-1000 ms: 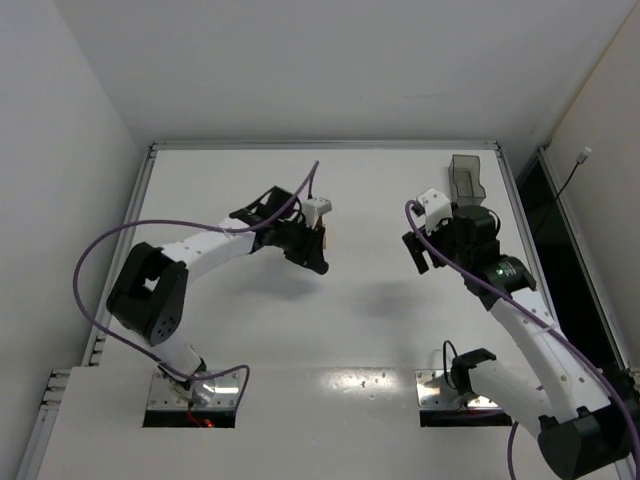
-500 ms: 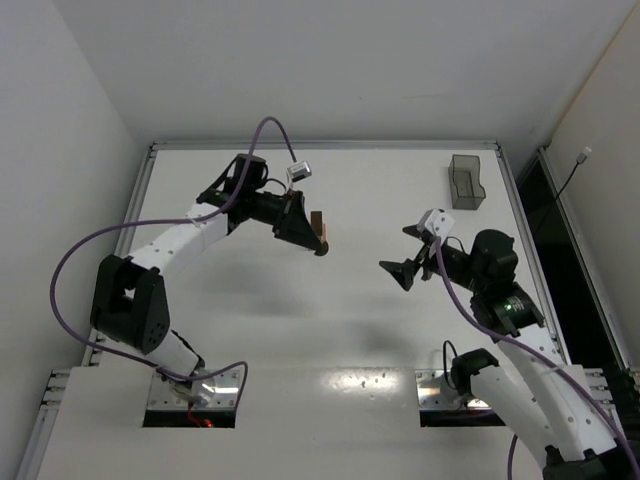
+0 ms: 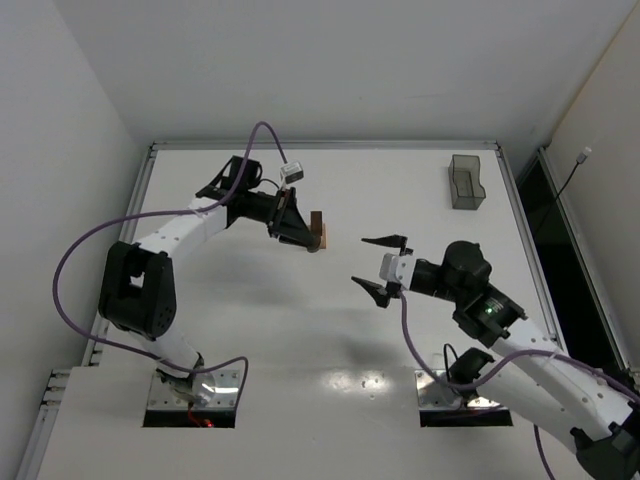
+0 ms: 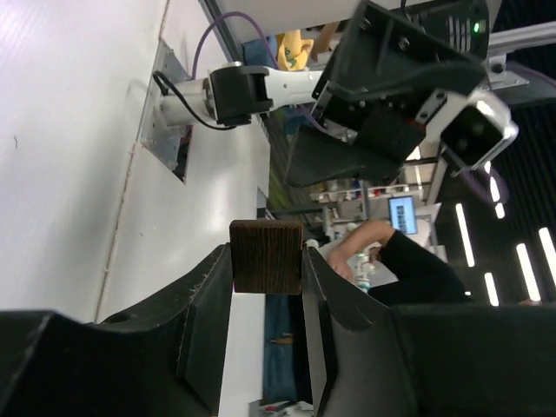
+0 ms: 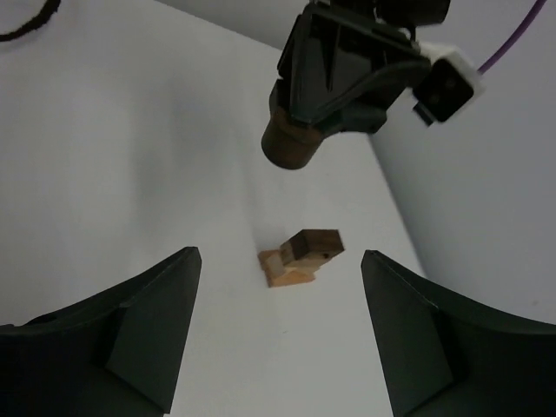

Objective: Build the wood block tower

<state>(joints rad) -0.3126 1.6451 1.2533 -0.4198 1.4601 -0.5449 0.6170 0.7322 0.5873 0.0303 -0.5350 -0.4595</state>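
The wood block tower stands dark atop tan; a dark block is held.

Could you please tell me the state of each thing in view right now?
left claw, shut on dark brown block
dark brown block, gripped, off the table
right claw, open, empty
wood block tower, low, dark piece atop tan pieces
grey container, upright
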